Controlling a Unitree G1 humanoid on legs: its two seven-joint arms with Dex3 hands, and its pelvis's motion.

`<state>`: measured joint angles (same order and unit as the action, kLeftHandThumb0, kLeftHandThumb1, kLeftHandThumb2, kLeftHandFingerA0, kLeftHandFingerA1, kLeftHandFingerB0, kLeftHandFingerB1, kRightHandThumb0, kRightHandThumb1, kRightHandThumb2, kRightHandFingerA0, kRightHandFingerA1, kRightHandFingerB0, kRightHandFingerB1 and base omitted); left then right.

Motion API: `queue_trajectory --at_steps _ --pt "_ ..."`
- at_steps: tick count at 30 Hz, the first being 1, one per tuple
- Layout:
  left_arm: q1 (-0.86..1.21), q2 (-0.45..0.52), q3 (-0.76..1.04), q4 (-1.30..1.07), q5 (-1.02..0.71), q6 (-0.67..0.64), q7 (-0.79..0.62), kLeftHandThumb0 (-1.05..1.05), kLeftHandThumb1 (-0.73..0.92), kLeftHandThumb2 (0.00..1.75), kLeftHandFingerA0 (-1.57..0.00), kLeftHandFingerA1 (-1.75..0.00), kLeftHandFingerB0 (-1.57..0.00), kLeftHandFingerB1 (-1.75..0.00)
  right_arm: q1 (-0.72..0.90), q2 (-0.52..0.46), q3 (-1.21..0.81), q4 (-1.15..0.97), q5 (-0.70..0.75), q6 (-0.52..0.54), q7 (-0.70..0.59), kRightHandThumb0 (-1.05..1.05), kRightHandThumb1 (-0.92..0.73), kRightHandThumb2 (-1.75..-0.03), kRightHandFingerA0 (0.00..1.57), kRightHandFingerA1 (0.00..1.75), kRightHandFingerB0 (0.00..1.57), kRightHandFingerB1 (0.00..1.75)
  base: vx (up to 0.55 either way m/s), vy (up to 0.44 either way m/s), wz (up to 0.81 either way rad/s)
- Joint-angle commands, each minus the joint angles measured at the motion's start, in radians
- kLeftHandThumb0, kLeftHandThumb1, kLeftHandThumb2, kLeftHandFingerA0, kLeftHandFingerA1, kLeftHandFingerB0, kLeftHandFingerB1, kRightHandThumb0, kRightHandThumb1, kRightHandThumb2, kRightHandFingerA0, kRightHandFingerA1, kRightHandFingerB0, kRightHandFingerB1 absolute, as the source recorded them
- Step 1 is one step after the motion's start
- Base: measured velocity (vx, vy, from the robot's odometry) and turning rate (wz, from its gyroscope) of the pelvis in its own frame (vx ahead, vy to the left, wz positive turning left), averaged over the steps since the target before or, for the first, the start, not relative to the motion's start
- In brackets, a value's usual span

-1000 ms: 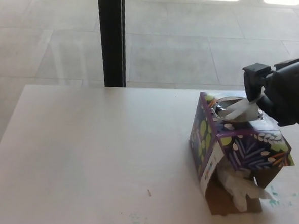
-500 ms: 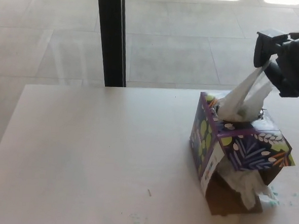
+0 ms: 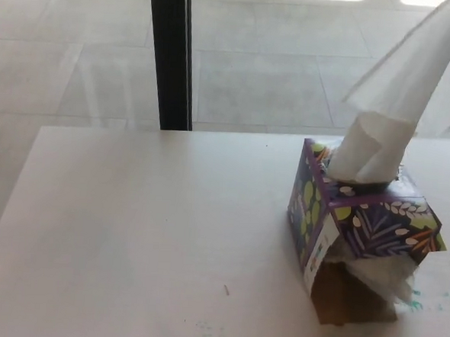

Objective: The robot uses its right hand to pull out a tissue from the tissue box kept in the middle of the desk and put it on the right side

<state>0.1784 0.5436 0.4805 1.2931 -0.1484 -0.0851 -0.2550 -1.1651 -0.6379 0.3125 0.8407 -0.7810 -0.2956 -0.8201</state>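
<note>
Tissue — now higher, hand gone

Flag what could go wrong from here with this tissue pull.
The tissue is stretched up out of frame but its base is in the tissue box slot; it may tear or lift the box. The box's side flap is open, with tissue bulging out, which could spill. Neither hand is in view.

A single head view was provided, taken from above and angled downward and forward over the white rectangular table. The near table edge was cut off at the bottom of the picture. The purple, leaf-patterned cardboard tissue box was seen closely at the right, and the grey tiled floor beyond a black vertical post filled the top.
</note>
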Motion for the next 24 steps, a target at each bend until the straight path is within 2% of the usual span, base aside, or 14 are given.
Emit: queue_trajectory --at_steps 1,4,6,13,14,15,16,17,18,22,23,24 --pt "0.007 0.01 -0.004 0.002 -0.005 -0.032 0.02 -0.77 0.91 0.67 -0.59 -0.64 -0.55 -0.48 -0.088 -0.05 -0.02 0.067 -0.02 -0.008 -0.067 -0.23 -0.43 -1.27 0.94 1.75 0.77 1.59 0.0 0.0 0.0" --pt "0.011 0.015 0.003 0.005 -0.014 -0.026 0.016 -0.75 0.91 0.67 -0.58 -0.65 -0.54 -0.49 -0.119 -0.064 -0.008 0.101 -0.04 -0.003 -0.102 -0.22 -0.44 -1.24 0.93 1.75 0.77 1.59 0.0 0.0 0.0" --pt "0.01 0.015 0.004 0.004 -0.015 -0.023 0.019 -0.76 0.9 0.67 -0.59 -0.65 -0.56 -0.48 -0.154 -0.082 -0.001 0.13 -0.051 -0.008 -0.119 -0.25 -0.41 -1.32 0.95 1.75 0.8 1.54 0.0 0.0 0.0" --pt "0.025 0.023 0.003 0.006 -0.012 -0.029 0.01 -0.75 0.91 0.67 -0.56 -0.62 -0.52 -0.47 -0.229 -0.127 0.001 0.192 -0.047 0.002 -0.096 -0.24 -0.41 -1.35 0.94 1.75 0.82 1.52 0.0 0.0 0.0" --pt "0.022 0.023 -0.001 0.007 -0.008 -0.027 0.015 -0.76 0.91 0.67 -0.58 -0.66 -0.54 -0.48 -0.234 -0.149 -0.001 0.191 -0.052 0.001 -0.107 -0.25 -0.41 -1.36 0.99 1.74 0.85 1.43 0.0 0.0 0.0" --pt "0.022 0.023 -0.001 0.007 -0.007 -0.027 0.016 -0.76 0.91 0.67 -0.58 -0.66 -0.54 -0.48 -0.235 -0.151 -0.001 0.191 -0.052 0.001 -0.109 -0.25 -0.41 -1.36 0.99 1.74 0.85 1.43 0.0 0.0 0.0" --pt "0.022 0.024 0.002 0.007 -0.013 -0.025 0.005 -0.76 0.92 0.67 -0.54 -0.69 -0.51 -0.5 -0.233 -0.155 -0.001 0.191 -0.051 -0.005 -0.108 -0.31 -0.36 -1.26 1.13 1.59 0.94 1.24 0.0 0.0 0.0" --pt "0.023 0.024 0.008 0.006 -0.021 -0.021 -0.013 -0.76 0.92 0.67 -0.54 -0.69 -0.51 -0.5 -0.229 -0.161 -0.001 0.188 -0.049 -0.013 -0.107 -0.31 -0.36 -1.26 1.13 1.59 0.94 1.24 0.0 0.0 0.0" --pt "0.026 0.023 -0.007 0.006 -0.003 -0.038 0.004 -0.76 0.92 0.68 -0.58 -0.64 -0.52 -0.48 -0.208 -0.174 0.006 0.178 -0.055 -0.02 -0.093 -0.3 -0.44 -1.29 0.92 1.69 0.81 1.39 0.0 0.0 0.0" --pt "0.027 0.016 -0.002 0.009 -0.011 -0.04 0.017 -0.77 0.91 0.67 -0.58 -0.66 -0.53 -0.49 -0.117 -0.194 0.02 0.138 -0.046 -0.088 -0.065 -0.3 -0.45 -1.29 0.92 1.68 0.79 1.46 0.0 0.0 0.0" --pt "0.036 0.015 -0.004 0.008 -0.01 -0.048 0.008 -0.77 0.91 0.67 -0.58 -0.64 -0.53 -0.48 -0.019 -0.203 0.054 0.111 -0.072 -0.127 -0.078 -0.26 -0.41 -1.17 0.94 1.68 0.8 1.42 0.0 0.0 0.0" --pt "0.036 0.015 0.0 0.008 -0.015 -0.044 0.003 -0.77 0.91 0.67 -0.57 -0.64 -0.53 -0.48 0.021 -0.207 0.068 0.093 -0.084 -0.126 -0.08 -0.25 -0.46 -1.13 0.95 1.68 0.82 1.41 0.0 0.0 0.0"
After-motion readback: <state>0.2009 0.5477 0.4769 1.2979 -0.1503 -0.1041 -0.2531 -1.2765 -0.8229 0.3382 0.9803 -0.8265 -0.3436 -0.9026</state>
